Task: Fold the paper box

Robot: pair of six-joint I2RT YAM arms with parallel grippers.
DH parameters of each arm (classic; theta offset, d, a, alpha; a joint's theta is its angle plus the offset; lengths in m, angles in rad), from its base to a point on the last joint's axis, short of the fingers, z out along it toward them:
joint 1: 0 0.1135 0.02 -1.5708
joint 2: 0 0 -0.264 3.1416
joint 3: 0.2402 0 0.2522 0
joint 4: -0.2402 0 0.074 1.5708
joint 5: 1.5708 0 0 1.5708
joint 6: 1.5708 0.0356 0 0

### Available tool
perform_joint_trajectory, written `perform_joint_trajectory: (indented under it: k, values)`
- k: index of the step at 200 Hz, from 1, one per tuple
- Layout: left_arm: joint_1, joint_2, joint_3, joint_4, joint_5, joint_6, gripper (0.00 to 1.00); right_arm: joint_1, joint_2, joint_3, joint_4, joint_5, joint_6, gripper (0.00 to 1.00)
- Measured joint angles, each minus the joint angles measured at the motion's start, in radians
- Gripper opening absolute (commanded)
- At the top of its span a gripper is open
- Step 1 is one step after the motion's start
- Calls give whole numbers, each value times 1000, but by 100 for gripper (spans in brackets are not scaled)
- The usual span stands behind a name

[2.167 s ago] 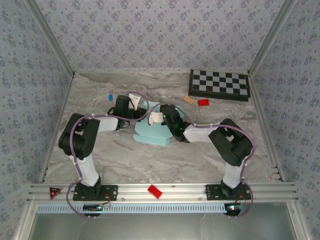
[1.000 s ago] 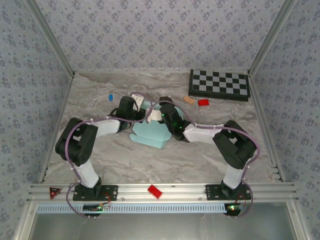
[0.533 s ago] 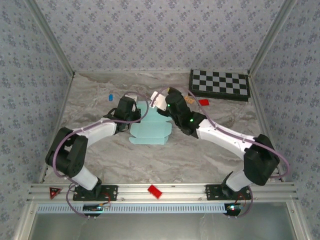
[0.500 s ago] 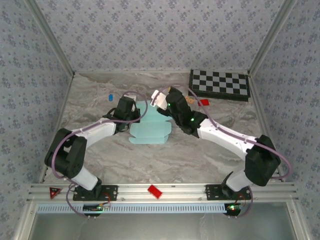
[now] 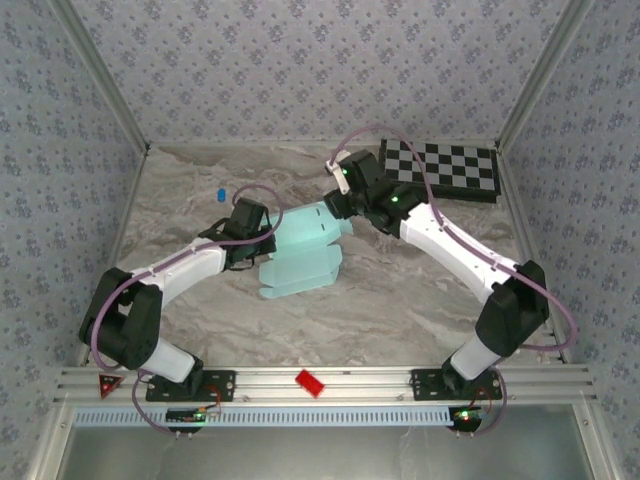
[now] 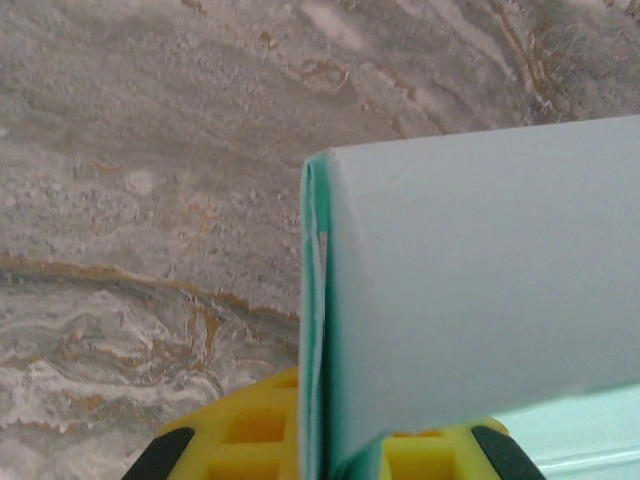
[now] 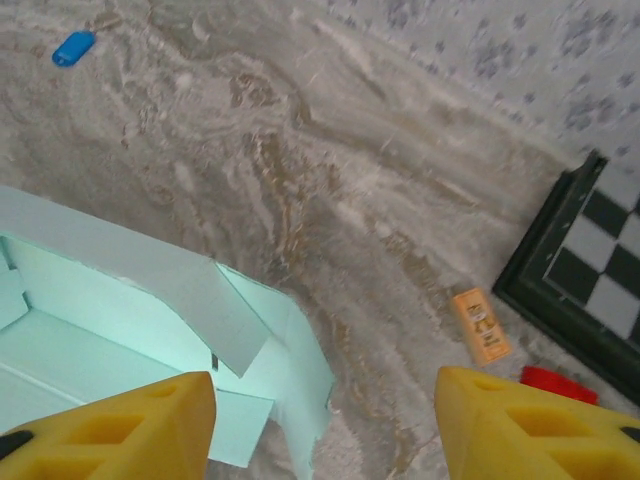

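The paper box (image 5: pixel 305 262) lies just left of the centre of the tabletop (image 5: pixel 400 320) and looks only partly formed. One wall stands up, but its inside is open and the end flaps hang loose and untucked. The left gripper (image 5: pixel 262 238) pinches the box's left wall. The right gripper (image 5: pixel 336 205) hangs spread wide and empty above the box's far right end. Tucking the flaps and closing the box appear left to do.

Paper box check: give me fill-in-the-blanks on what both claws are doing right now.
The right claw, near the paper box, holds nothing and is ___.
The left claw is shut on the ___.
The orange piece lies just off the checkered ___.
Missing words: open; paper box; chessboard.
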Motion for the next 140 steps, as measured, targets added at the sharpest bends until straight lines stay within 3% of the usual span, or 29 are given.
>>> perform_joint_trajectory:
  k: [40,79,140]
  values:
    - [0,0,4,-40,22,-26,0,-16,69,44,-72,-85,72,30]
    - [0,0,19,-64,34,-29,0,-25,125,76,-105,-140,101,17]
    - [0,-1,25,-69,40,-29,0,-27,188,110,-123,-167,119,13]
